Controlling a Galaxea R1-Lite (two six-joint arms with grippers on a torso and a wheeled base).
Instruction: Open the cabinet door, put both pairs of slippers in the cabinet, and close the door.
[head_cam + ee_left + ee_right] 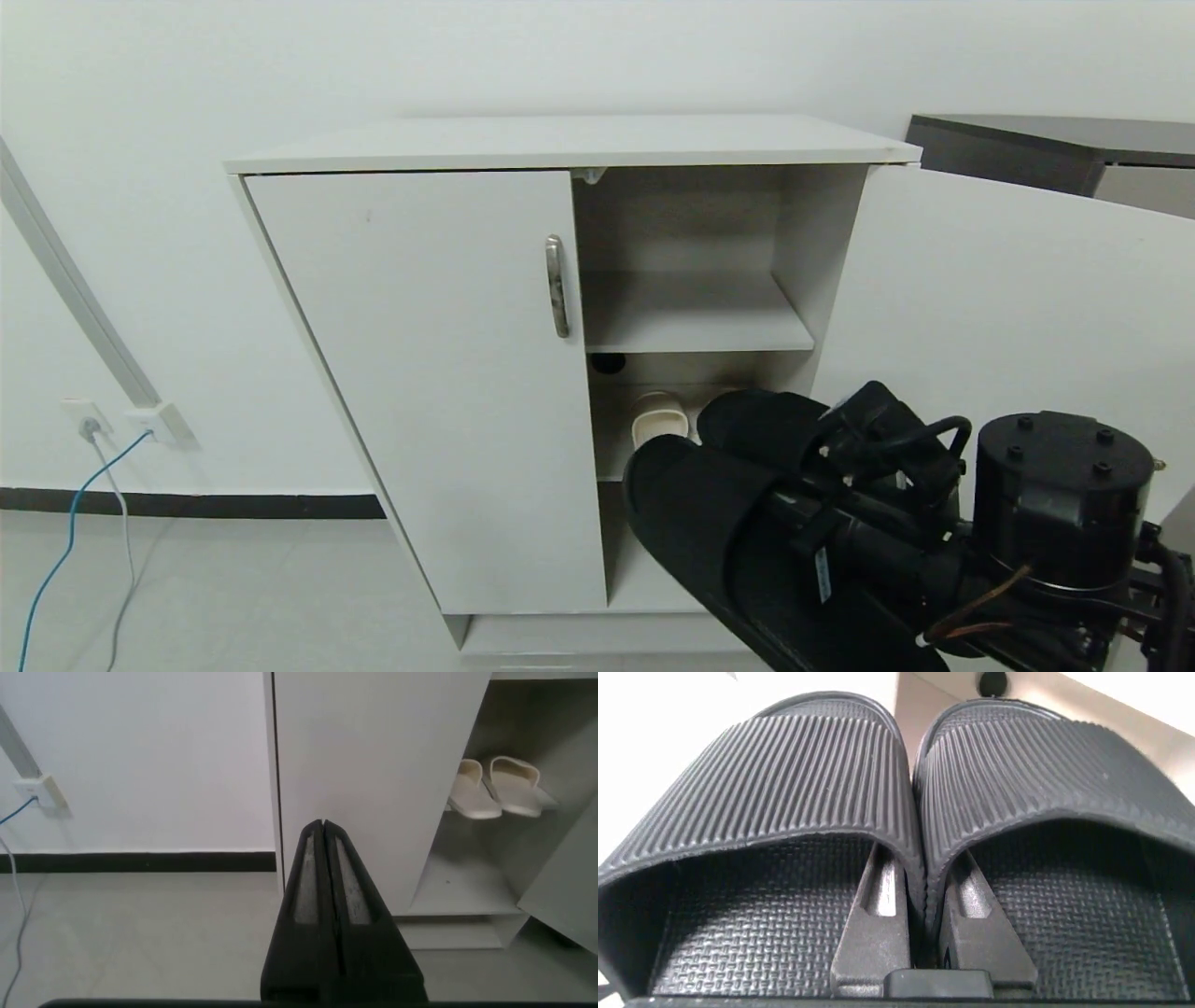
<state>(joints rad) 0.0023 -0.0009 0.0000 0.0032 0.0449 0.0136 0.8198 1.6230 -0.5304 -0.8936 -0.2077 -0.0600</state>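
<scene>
In the head view the pair of black ribbed rubber slippers (709,504) hung before the white wooden cabinet's (569,140) open right half, near the cream slippers (659,420) shelved inside; the left wrist view showed the left gripper (322,887), jaws pressed together and empty; the right wrist view showed the right gripper (920,896), jaws pinching both inner straps, a thin hold that might drop one against a shelf edge.

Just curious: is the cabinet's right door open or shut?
Open: the right door stands wide, baring the shelf and the beige slippers inside.
</scene>
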